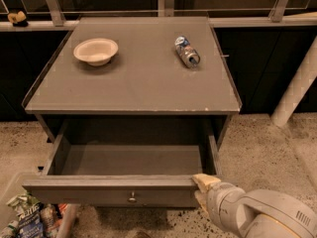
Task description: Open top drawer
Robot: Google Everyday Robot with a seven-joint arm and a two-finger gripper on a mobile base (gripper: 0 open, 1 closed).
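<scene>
The top drawer (114, 192) of the grey cabinet stands pulled far out toward me. Its plain grey inside is empty. A small round metal knob (132, 199) sits at the centre of its front. My gripper (204, 188) is at the right end of the drawer front, with its pale fingertips (206, 181) against the front's top edge. The white arm (257, 217) fills the lower right corner. The two lower drawers are hidden under the open one.
On the cabinet top (133, 83) lie a white paper bowl (96, 50) at the left and a crushed can (187, 51) on its side at the right. A bin with snack packets (29, 219) stands at the lower left. A white post (297, 86) leans at the right.
</scene>
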